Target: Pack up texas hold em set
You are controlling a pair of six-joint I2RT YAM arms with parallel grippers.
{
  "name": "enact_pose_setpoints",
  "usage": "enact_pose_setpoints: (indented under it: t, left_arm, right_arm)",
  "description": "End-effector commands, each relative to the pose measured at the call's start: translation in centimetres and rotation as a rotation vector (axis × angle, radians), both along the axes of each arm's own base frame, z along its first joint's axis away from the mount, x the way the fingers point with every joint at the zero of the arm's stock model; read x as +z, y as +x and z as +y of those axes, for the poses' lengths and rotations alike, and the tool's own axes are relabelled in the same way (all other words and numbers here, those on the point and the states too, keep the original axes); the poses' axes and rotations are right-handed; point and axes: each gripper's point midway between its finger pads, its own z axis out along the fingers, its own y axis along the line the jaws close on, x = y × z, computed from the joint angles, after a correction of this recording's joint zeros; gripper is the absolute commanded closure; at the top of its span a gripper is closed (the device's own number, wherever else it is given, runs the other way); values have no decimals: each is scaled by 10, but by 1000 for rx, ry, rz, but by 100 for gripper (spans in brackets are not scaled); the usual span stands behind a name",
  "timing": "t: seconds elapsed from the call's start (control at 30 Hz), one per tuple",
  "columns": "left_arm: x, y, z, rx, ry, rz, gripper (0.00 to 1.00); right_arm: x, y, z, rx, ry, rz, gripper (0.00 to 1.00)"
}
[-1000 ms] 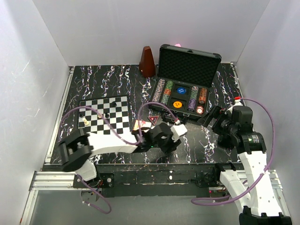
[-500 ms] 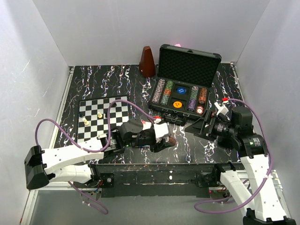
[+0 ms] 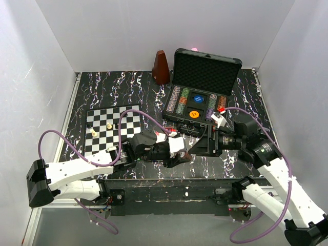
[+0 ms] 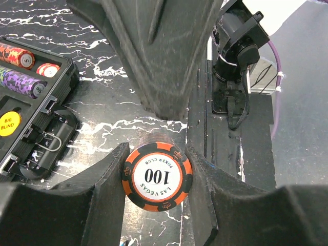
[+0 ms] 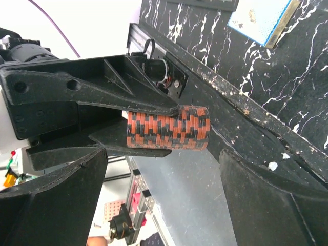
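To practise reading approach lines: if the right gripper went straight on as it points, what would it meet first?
Most likely the orange-and-black chip stack gripped by the left gripper, straight ahead of the open right gripper; exact depth is unclear.

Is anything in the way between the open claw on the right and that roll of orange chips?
Nothing visible does. The open right gripper faces the chip stack directly; only the left gripper, clamped on it, is there.
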Motion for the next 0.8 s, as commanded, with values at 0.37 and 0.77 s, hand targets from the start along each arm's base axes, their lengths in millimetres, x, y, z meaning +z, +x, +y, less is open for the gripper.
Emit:
enact_pose_setpoints:
  t: [0.37,0.77]
  left_arm:
    - [42,-1,-6,-20,-132,-44,100]
    - [37,3,-5,-1,-121,-55,100]
  right_arm:
    - [-10,0,24,91,11,15,5]
    - [-9,-8,37,145,29,39,11]
